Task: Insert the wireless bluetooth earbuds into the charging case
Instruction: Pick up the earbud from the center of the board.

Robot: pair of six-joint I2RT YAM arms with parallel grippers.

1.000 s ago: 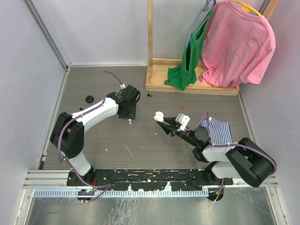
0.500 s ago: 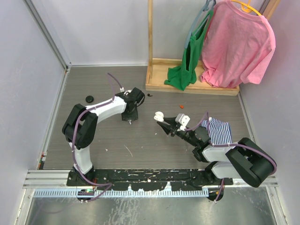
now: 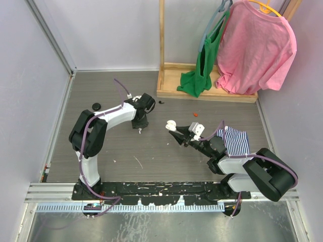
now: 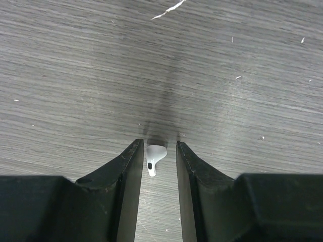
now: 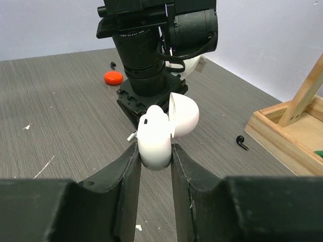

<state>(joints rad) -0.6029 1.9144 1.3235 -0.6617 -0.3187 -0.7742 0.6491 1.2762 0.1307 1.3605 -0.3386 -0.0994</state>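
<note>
Right between the two black fingers of the left tool (image 4: 156,151) lies the small white glossy plastic earbud (image 4: 153,159), flat on the grey wood-grain surface (image 4: 242,60). The fingers stand narrowly apart, one close on each side of it, and hold nothing as far as the wrist view shows. Its long axis runs along the fingers, the short stem toward the wrist and the rounded bulb toward the tips. I judge that a plain closing would pinch it across its narrow width, though a piece so smooth and tiny could squirt out. This arm is plainly the nearer one to it. Off to that tool's right, well apart, the right tool (image 5: 154,151) is clamped on the white egg-smooth plastic charging case (image 5: 156,138). It grips the lower half and seems to hold the case clear of the surface, with the hinged lid (image 5: 184,115) swung open toward the wooden rack. Beyond lie a flat orange-red round disc (image 5: 113,77) and a black earbud (image 5: 242,142), the latter near the pale wooden rack base (image 5: 282,133).
</note>
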